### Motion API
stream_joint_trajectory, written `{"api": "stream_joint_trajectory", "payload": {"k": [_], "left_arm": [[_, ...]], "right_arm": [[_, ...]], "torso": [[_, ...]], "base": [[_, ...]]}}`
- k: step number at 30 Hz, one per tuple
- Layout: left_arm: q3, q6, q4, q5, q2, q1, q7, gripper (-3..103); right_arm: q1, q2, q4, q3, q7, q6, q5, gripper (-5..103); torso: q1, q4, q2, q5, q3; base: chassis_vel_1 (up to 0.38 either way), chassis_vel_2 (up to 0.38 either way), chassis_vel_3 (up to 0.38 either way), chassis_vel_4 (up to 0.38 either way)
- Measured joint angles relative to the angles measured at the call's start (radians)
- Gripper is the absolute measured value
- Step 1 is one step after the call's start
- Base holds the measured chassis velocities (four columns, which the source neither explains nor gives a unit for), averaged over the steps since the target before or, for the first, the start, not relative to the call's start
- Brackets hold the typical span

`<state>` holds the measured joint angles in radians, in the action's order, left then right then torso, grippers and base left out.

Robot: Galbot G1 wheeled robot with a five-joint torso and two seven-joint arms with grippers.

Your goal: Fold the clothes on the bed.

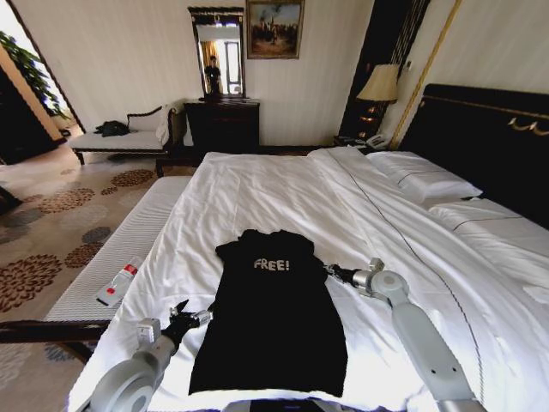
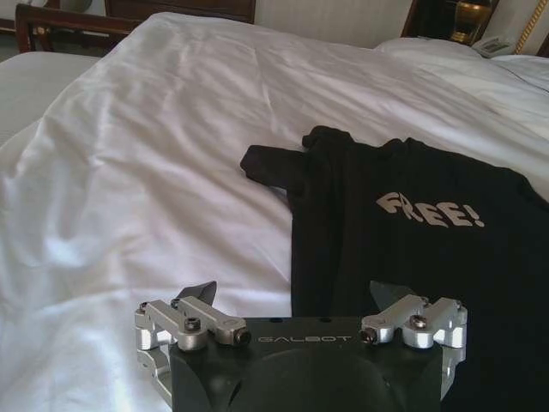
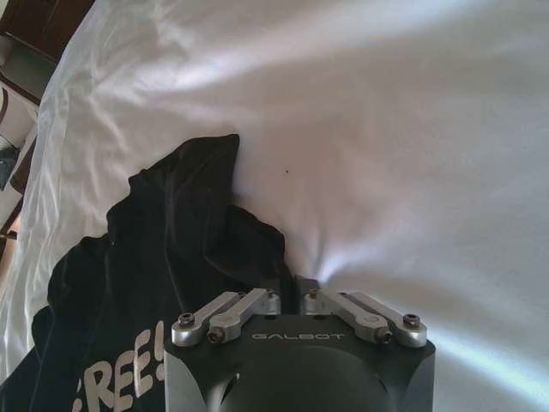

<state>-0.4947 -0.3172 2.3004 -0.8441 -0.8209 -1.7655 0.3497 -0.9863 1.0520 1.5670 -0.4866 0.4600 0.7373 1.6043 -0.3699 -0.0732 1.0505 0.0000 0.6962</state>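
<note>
The clothes (image 1: 273,319), a black T-shirt with white "FREE!" lettering, lie flat on the near half of the bed (image 1: 274,184). My right gripper (image 1: 329,271) is at the shirt's right shoulder edge. In the right wrist view this gripper (image 3: 290,293) is shut on a bunched bit of the black fabric (image 3: 171,257). My left gripper (image 1: 190,314) hovers by the shirt's left side, level with its middle. In the left wrist view the left gripper (image 2: 296,296) stands open astride the shirt's (image 2: 403,257) edge, one fingertip over sheet, one over cloth.
White pillows (image 1: 427,182) and a dark headboard (image 1: 497,137) lie at the right. A pale padded bench (image 1: 120,257) runs along the bed's left side with a bottle (image 1: 119,282) on it. A chaise (image 1: 129,137) and dresser (image 1: 221,125) stand by the far wall.
</note>
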Motion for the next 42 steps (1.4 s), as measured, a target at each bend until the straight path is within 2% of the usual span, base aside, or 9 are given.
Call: {"api": "stream_joint_trajectory", "payload": {"k": [2, 6, 8, 10, 16, 26, 35, 38, 42], "left_arm": [[-0.007, 0.0, -0.003, 0.0, 0.0, -0.004, -0.001, 100], [-0.011, 0.001, -0.003, 0.0, -0.002, -0.003, -0.001, 100], [-0.012, 0.001, -0.002, 0.0, -0.004, -0.003, -0.001, 100], [-0.013, 0.002, -0.002, -0.001, -0.008, -0.003, -0.002, 100], [-0.019, 0.007, -0.004, -0.004, -0.016, -0.001, -0.004, 100], [-0.027, 0.009, 0.002, -0.002, -0.02, -0.017, -0.005, 100], [-0.02, 0.01, 0.002, -0.002, -0.018, -0.01, -0.005, 100], [-0.02, 0.01, 0.0, -0.003, -0.019, -0.016, -0.004, 100], [-0.02, 0.01, 0.0, -0.004, -0.021, -0.016, -0.004, 100]], "right_arm": [[0.0, -0.001, -0.001, 0.002, -0.001, 0.0, -0.002, 3], [0.0, -0.008, 0.009, 0.003, -0.003, 0.0, -0.009, 0], [0.001, -0.013, 0.013, 0.003, -0.009, 0.0, -0.023, 0], [0.005, -0.026, 0.03, 0.003, -0.054, -0.001, -0.093, 0], [0.025, -0.054, 0.097, 0.015, -0.099, -0.001, -0.146, 0], [0.042, -0.061, 0.026, 0.03, -0.09, -0.002, -0.212, 0], [0.052, -0.062, -0.032, 0.021, -0.109, -0.005, -0.231, 0], [0.058, -0.059, -0.04, 0.017, -0.161, -0.044, -0.245, 0], [0.06, -0.054, -0.043, 0.015, -0.189, -0.08, -0.26, 0]], "torso": [[0.0, 0.0, 0.0, 0.0001, 0.0], [0.0, 0.0, 0.0, 0.0, 0.0], [0.0, 0.0, 0.0, 0.0001, 0.0], [0.0, 0.0, 0.0, 0.0, 0.0], [0.0, 0.0001, 0.0, -0.0004, 0.0], [0.0, 0.0, 0.0, 0.0002, 0.0], [0.0, 0.0, 0.0, 0.0, 0.0], [0.0, -0.0001, 0.0, 0.0, 0.0], [0.0, 0.0001, 0.0, 0.0, 0.0]], "base": [[0.0, 0.0, 0.0, 0.0], [0.0, 0.0, 0.0, 0.0], [0.0, 0.0, 0.0, 0.0], [0.0, 0.0, 0.0, 0.0], [0.0, 0.0, 0.0, 0.0], [0.0, 0.0, 0.0, 0.0], [0.0, 0.0, 0.0, 0.0], [0.0, 0.0, 0.0, 0.0], [0.0, 0.0, 0.0, 0.0]]}}
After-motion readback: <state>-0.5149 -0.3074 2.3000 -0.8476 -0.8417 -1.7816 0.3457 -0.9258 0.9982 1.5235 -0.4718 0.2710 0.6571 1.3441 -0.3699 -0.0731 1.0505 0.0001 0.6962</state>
